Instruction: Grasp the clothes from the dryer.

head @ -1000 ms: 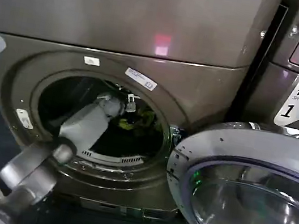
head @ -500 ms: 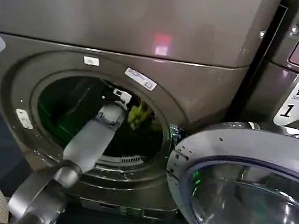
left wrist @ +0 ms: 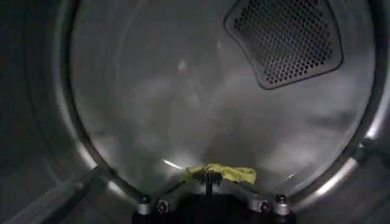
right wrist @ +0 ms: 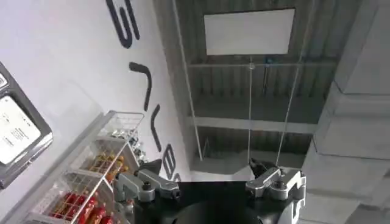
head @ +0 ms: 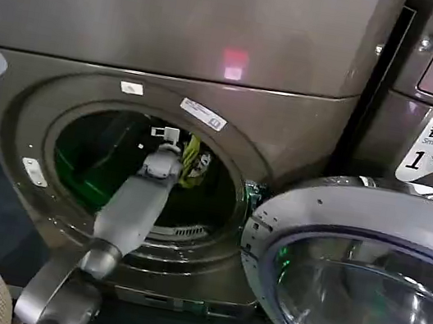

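Yellow-green clothes (head: 191,160) hang pinched in my left gripper (head: 176,144), lifted off the drum floor, inside the dryer (head: 180,31) mouth; grasp looks done, pulling them out past the rim is left; my right gripper (right wrist: 210,182) is parked, fingers apart

The head view looks forward and down, close to the front of the dryer (head: 180,31), its round mouth at about 9 o'clock of centre and the open door (head: 363,278) at 4 o'clock. The left wrist view sits inside the drum, facing its back wall (left wrist: 201,103) and a perforated vent (left wrist: 286,39) at 1 o'clock. Both share the drum interior. The right wrist view points upward at a ceiling light panel (right wrist: 248,31) at 12 o'clock.
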